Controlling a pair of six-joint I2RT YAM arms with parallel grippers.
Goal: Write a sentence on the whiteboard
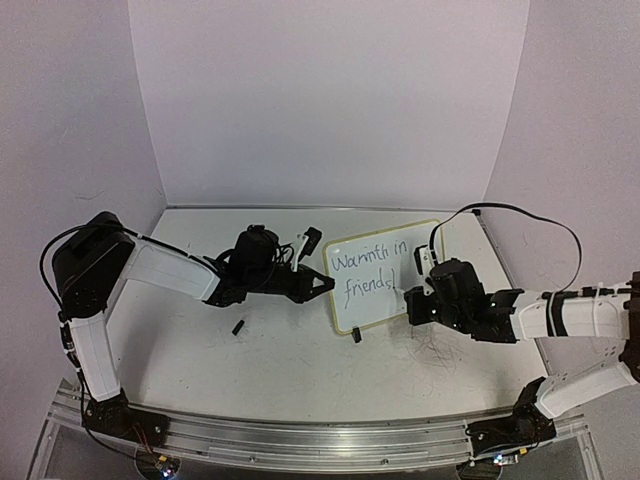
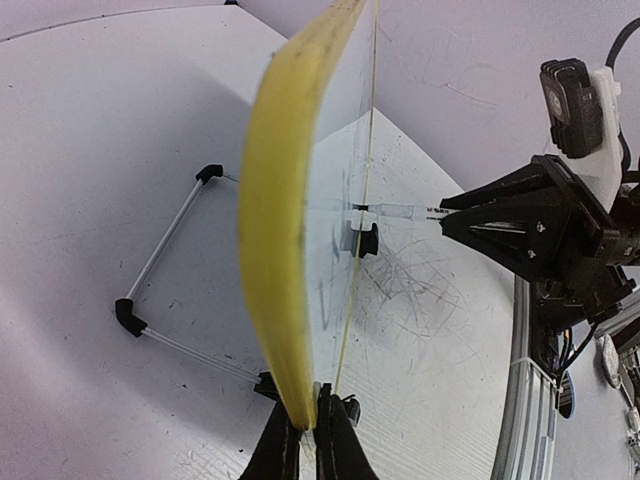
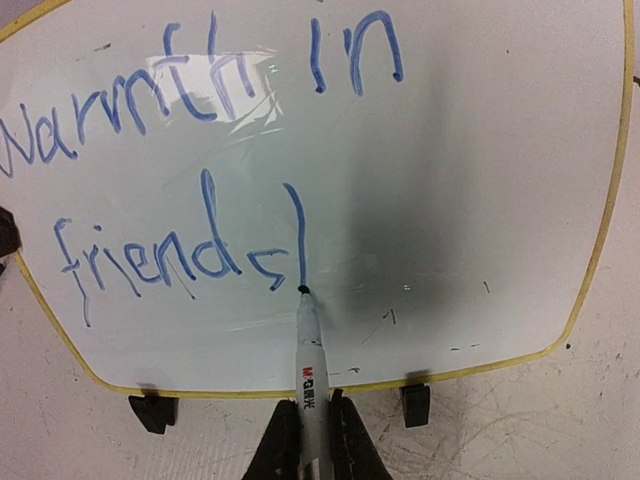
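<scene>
Blue-ink marker (image 3: 309,345), pinched in the right gripper (image 3: 310,420), is touching the whiteboard (image 3: 470,180); left gripper (image 2: 310,415) is pinching its frame. Pushing harder is risking a slip, smudging the sentence (image 3: 150,255).

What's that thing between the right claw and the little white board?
A marker: the right gripper is shut on it, its tip touching the whiteboard at the end of the sentence. The right wrist view shows it.
</scene>
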